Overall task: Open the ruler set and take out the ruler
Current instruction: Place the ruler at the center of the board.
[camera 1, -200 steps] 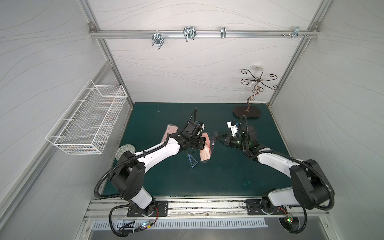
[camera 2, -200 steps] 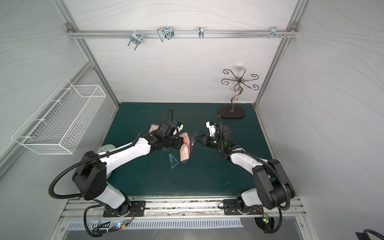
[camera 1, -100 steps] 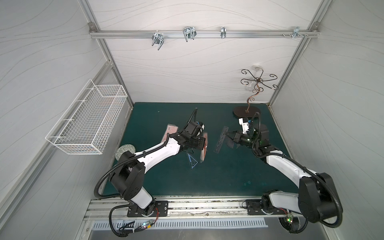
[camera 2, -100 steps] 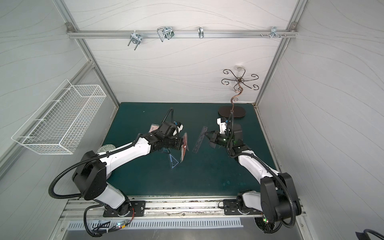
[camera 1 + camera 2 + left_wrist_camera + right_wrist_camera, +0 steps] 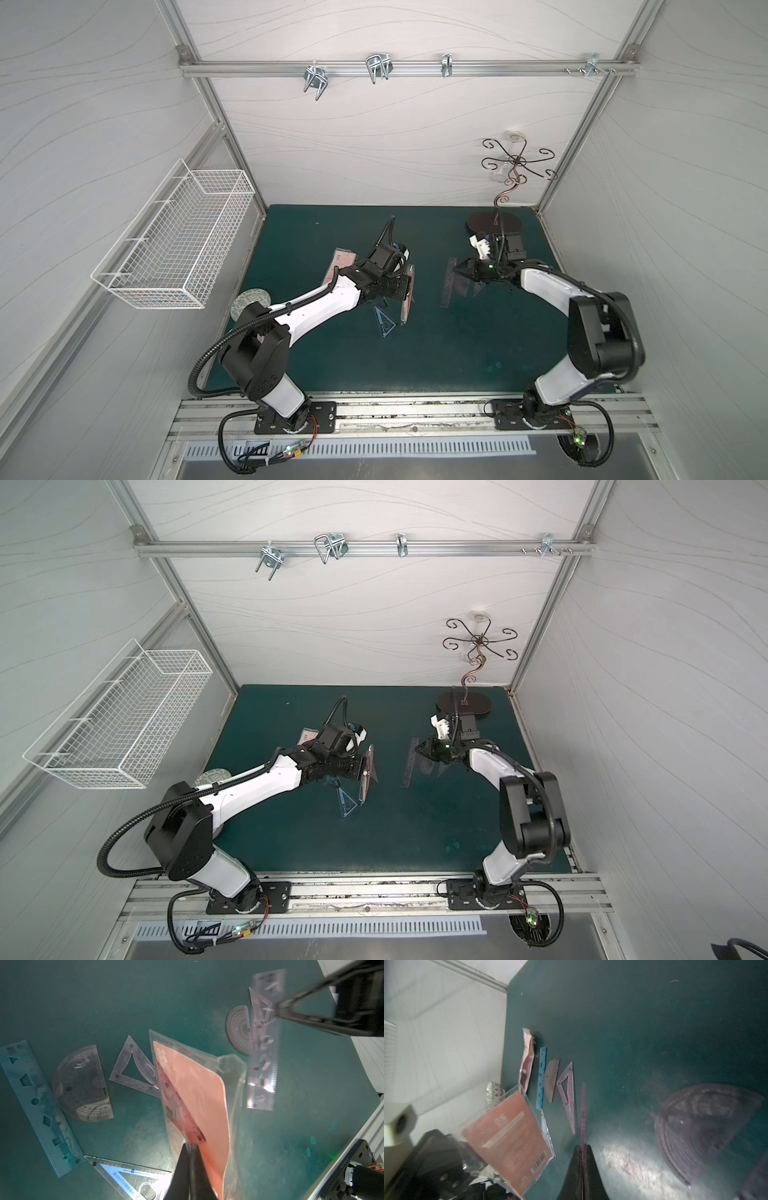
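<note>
The ruler set (image 5: 199, 1088) is a clear pouch with a salmon card, and a pink set square (image 5: 180, 1105) is still inside it. My left gripper (image 5: 190, 1145) is shut on the pouch's edge and holds it tilted above the green mat (image 5: 436, 345) in both top views. The pouch (image 5: 408, 297) hangs mid-table. The pink see-through ruler (image 5: 449, 286) is outside the pouch, to its right. My right gripper (image 5: 582, 1148) is shut on one end of the ruler (image 5: 583, 1109), which shows edge-on. The ruler (image 5: 410, 762) stays apart from the pouch (image 5: 365, 777).
Loose on the mat lie a blue ruler (image 5: 37, 1105), a protractor (image 5: 81, 1084), a purple set square (image 5: 133, 1070), a blue-printed set square (image 5: 128, 1176) and another protractor (image 5: 236, 1030). A second pouch (image 5: 343, 262), a black stand base (image 5: 494, 224) and a wall basket (image 5: 178, 241) are nearby.
My right gripper has drawn the ruler out of the pouch's mouth and carried it to the right, away from the pouch. The left gripper has kept hold of the pouch almost in place.
</note>
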{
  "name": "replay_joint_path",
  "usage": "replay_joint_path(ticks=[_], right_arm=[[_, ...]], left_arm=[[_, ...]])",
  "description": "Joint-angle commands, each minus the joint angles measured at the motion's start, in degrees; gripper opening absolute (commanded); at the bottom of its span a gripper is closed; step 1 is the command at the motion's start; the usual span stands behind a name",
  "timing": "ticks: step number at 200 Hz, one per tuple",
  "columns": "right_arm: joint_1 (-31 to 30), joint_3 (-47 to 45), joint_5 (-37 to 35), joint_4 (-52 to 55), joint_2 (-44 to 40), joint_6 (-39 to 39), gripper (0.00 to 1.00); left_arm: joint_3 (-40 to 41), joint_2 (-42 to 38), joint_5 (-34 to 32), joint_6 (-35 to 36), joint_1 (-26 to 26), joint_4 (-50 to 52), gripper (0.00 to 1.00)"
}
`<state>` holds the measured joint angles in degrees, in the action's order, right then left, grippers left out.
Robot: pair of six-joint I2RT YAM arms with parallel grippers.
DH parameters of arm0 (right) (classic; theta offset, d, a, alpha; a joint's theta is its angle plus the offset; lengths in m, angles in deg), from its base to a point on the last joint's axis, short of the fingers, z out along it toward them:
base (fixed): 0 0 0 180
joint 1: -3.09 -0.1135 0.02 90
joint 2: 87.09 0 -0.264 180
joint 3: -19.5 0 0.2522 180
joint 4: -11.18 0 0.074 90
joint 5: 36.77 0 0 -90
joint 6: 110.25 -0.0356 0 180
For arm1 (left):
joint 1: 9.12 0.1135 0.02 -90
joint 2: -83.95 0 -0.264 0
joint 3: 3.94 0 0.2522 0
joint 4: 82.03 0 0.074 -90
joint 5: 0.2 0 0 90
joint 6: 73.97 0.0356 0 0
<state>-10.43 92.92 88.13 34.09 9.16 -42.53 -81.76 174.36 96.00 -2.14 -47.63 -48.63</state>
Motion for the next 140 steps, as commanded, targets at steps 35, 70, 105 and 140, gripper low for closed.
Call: replay_joint_path(ticks=[35, 70, 105, 140], right_arm=[[-0.4, 19.0, 1.1, 16.6, 18.9, 11.6, 0.0], [-0.4, 23.1, -2.1, 19.7, 24.8, 13.5, 0.0], [-0.5, 24.7, -7.8, 21.2, 25.8, 14.4, 0.0], [-0.7, 25.4, -11.7, 22.3, 24.6, 13.3, 0.45]], left_arm=[[-0.9, -0.8, 1.1, 0.4, -0.1, -0.5, 0.0], [-1.6, -0.1, 1.4, 1.1, -0.1, -0.4, 0.0], [-1.3, -0.2, 1.5, 1.1, -0.1, -0.8, 0.0], [-0.9, -0.1, 1.6, 1.0, -0.1, -1.1, 0.0]])
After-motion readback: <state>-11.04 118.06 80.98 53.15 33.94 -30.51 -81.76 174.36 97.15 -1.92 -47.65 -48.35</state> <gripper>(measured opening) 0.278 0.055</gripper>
